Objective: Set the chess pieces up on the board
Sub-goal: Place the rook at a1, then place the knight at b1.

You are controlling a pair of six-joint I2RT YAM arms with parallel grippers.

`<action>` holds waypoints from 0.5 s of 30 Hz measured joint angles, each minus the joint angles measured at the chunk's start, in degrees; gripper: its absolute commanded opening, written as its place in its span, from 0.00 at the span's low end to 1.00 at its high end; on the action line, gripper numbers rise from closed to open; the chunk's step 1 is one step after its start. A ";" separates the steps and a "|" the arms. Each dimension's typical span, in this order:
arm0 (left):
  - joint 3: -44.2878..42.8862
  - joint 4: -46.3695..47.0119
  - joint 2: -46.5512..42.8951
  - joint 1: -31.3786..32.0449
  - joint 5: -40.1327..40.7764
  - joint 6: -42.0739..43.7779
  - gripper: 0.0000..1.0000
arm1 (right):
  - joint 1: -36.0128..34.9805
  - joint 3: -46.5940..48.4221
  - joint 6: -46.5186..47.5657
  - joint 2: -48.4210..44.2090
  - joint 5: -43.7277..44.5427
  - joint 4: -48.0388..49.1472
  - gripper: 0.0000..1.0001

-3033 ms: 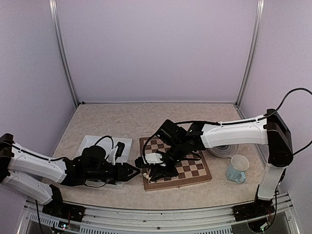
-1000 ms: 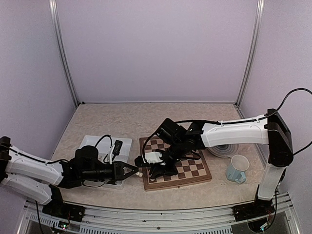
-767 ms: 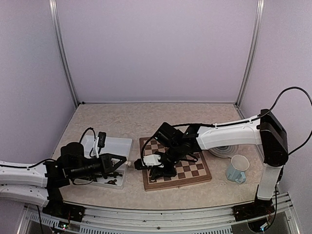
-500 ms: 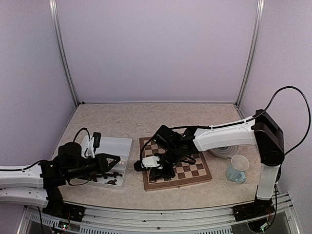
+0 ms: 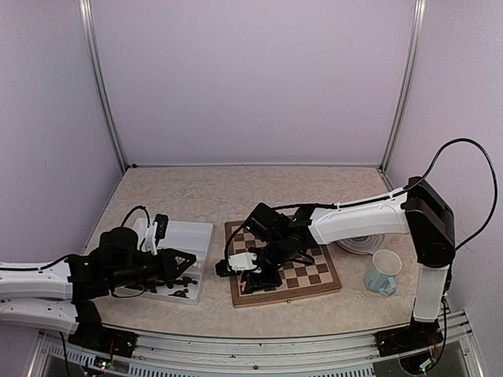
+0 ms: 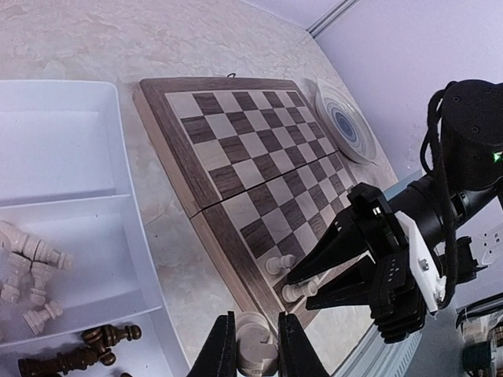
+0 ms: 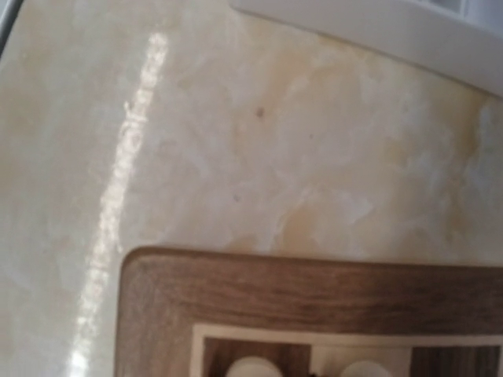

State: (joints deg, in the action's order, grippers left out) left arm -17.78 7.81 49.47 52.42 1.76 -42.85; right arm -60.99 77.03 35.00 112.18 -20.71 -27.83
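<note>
The board [image 5: 292, 297] lies in the middle of the table; it also shows in the left wrist view [image 6: 236, 149]. My left gripper [image 5: 191, 261] hangs over the tray's right edge. It is shut on a cream chess piece [image 6: 258, 353]. My right gripper [image 5: 229, 269] is at the board's near left corner. Seen from the left wrist, the right gripper [image 6: 302, 292] has its fingers opening round the head of a cream piece [image 6: 292, 294] on the corner square. A second cream piece [image 6: 275, 265] stands one square beyond. The right wrist view shows mostly bare table, with the tray's edge, the board's corner [image 7: 314, 290] and two cream tops [image 7: 255, 367].
A white tray [image 5: 189, 234] left of the board holds several dark pieces [image 6: 71, 363] and cream pieces [image 6: 27, 263]. A round grey-ringed plate [image 5: 361, 242] and a pale blue mug [image 5: 383, 272] stand right of the board.
My left arm has drawn back left from the board's near corner to over the tray, now holding the cream piece. My right gripper has come down at the corner.
</note>
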 measured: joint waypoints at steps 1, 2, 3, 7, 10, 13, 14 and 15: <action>-0.76 -0.44 0.33 0.00 -0.07 0.37 0.00 | 0.00 0.31 0.04 0.00 -0.02 -0.68 0.34; -1.95 -0.81 0.87 0.00 -0.22 0.92 0.00 | 0.00 0.74 0.02 0.00 -0.04 -1.40 0.35; -2.89 -0.92 1.36 0.00 -0.28 1.33 0.00 | 0.00 1.31 0.00 -0.07 -0.02 -2.01 0.36; -8.72 -2.84 4.74 0.07 -1.36 3.89 0.00 | 0.04 3.58 0.13 -2.01 0.17 -4.13 0.38; -14.69 -4.85 9.27 1.07 -1.66 6.45 0.00 | 0.94 4.57 0.15 -5.09 -0.20 -5.49 0.38; -22.34 -8.72 15.28 4.09 -0.37 9.81 0.00 | 3.93 4.57 0.26 -9.49 -2.05 -6.93 0.38; -24.96 -10.12 17.40 5.40 0.24 10.95 0.00 | 5.81 4.13 0.28 -11.26 -3.04 -7.13 0.38; -27.34 -11.45 19.41 6.67 0.81 12.04 0.00 | 8.55 3.23 0.31 -13.57 -4.22 -7.15 0.38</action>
State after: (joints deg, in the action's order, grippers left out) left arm -45.12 -3.64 68.88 59.09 2.57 -30.81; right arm -52.45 80.27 35.31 98.61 -24.93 -34.98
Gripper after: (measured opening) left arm 0.160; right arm 0.381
